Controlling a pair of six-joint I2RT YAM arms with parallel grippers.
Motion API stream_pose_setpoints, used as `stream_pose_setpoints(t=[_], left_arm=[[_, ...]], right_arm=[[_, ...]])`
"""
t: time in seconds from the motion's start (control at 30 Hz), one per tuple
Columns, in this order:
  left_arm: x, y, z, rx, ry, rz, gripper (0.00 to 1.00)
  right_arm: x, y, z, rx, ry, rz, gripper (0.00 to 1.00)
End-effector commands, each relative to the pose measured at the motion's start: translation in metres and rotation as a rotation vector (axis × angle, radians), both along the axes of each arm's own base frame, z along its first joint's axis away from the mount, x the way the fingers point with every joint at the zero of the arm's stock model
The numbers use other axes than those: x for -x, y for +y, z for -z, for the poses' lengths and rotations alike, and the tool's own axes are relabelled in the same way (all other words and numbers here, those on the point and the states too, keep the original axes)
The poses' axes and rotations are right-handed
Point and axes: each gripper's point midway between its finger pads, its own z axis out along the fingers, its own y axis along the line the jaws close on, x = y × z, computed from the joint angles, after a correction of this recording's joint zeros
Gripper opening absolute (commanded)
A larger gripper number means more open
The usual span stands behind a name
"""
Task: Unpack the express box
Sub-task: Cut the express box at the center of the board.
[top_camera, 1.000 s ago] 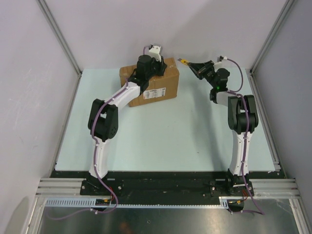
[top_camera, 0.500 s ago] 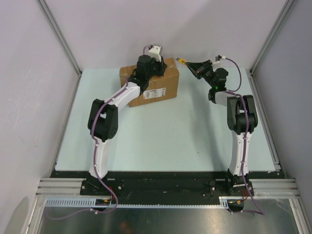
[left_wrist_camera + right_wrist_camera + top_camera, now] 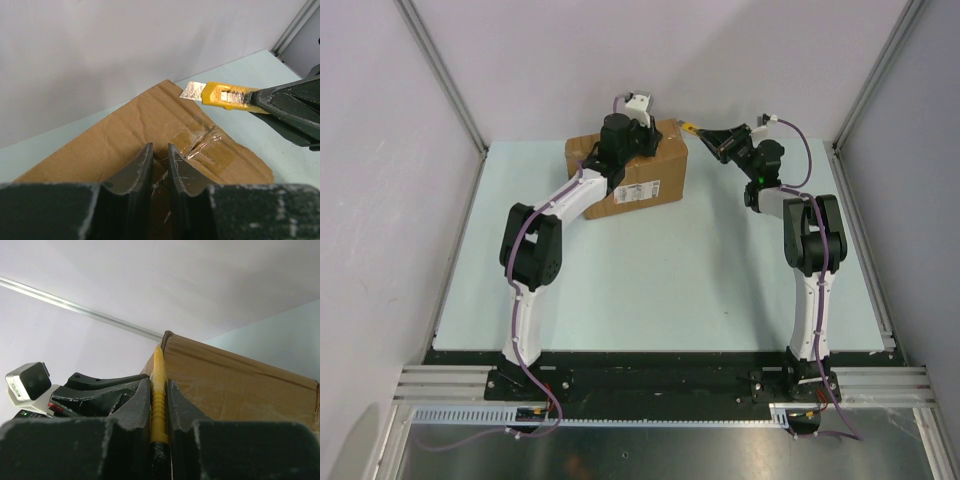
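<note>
Pale table (image 3: 670, 280), express box (image 3: 670, 165) at back; L fingers (image 3: 137, 170) atop, knife (image 3: 225, 94) nr corner.

The express box (image 3: 668, 160), brown cardboard, closed, crinkled tape on top and a white label (image 3: 641, 191) on its near side, lay at the far edge of the surface (image 3: 670, 280).

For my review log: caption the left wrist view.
Right gripper holds utility knife, blade near the express box corner.

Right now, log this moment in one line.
left fingers apart over express box | right fingers shut on yellow utility knife | blade at box corner
</note>
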Motion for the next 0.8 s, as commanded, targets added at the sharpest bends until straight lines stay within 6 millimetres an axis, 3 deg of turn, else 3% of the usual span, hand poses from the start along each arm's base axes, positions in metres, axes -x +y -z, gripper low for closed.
stream_pose_setpoints(t=[0.0, 0.4, 0.77], left_arm=[[0.030, 0.032, 0.112, -0.197, 0.309, -0.038, 0.23], [0.029, 0.033, 0.111, -0.194, 0.309, -0.040, 0.22], [0.029, 0.033, 0.112, -0.191, 0.313, -0.040, 0.22]], right_arm=[[0.003, -0.004, -0.031, 0.004, -0.090, 0.019, 0.00], [0.003, -0.017, -0.033, -0.005, -0.094, 0.049, 0.00], [0.006, -0.003, -0.027, -0.013, -0.085, 0.007, 0.00]])
